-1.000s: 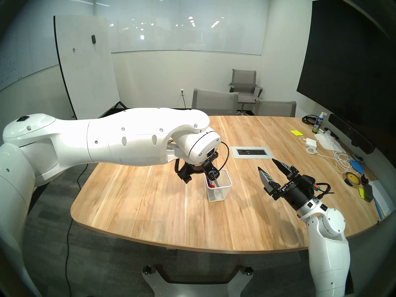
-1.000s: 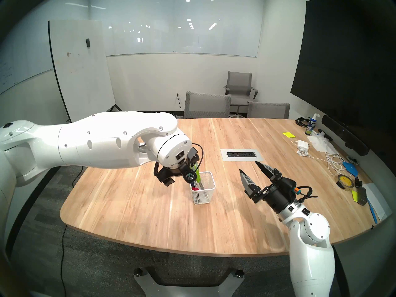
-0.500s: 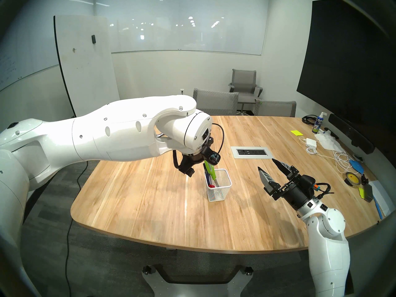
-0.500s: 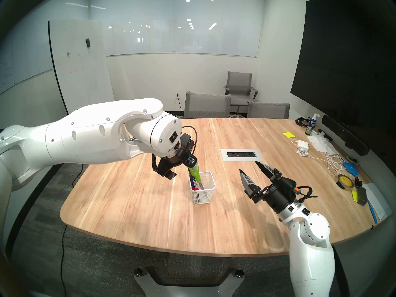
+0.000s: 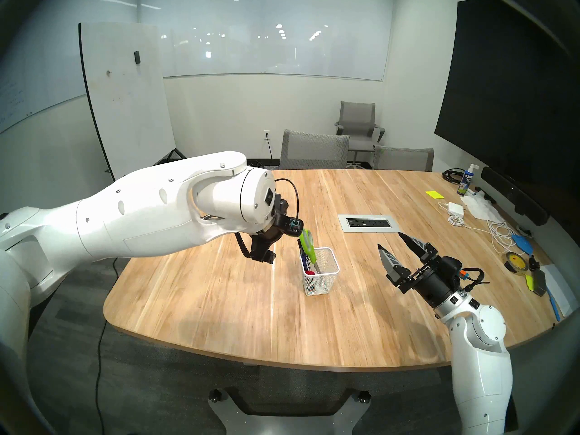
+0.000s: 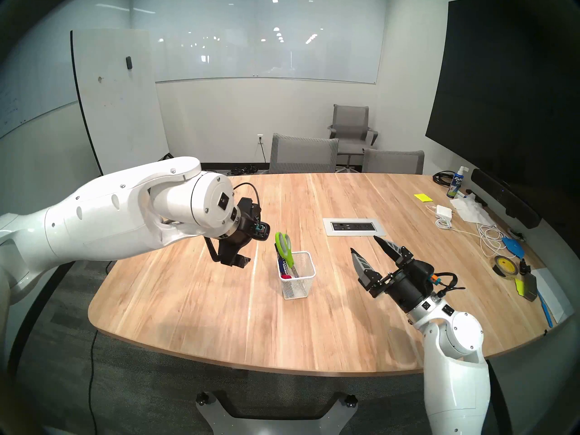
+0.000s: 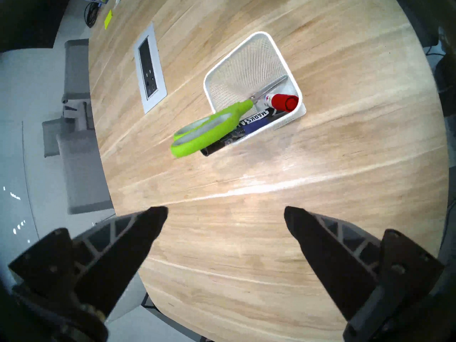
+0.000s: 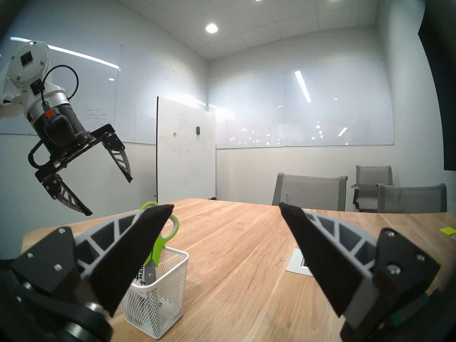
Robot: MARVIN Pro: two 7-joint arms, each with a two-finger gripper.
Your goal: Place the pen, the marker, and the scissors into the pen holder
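The left gripper (image 8: 108, 196) hangs wide open and empty, up and left of the pen holder (image 5: 326, 280). The holder stands mid-table holding the scissors (image 6: 285, 250), a black marker (image 7: 246, 126) and a red-capped marker (image 7: 281, 102). To its right, the right gripper (image 5: 390, 241) hovers spread wide, gripping nothing.

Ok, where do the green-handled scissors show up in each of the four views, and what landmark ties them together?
Head stereo left: scissors at centre, green loops leaning up-left out of the pen holder.
Head stereo right: scissors just left of centre, same lean.
Left wrist: scissors mid-frame, loops pointing lower left, blades inside the holder.
Right wrist: scissors lower left, partly behind that gripper's own finger.
Shared landmark: the white mesh pen holder.
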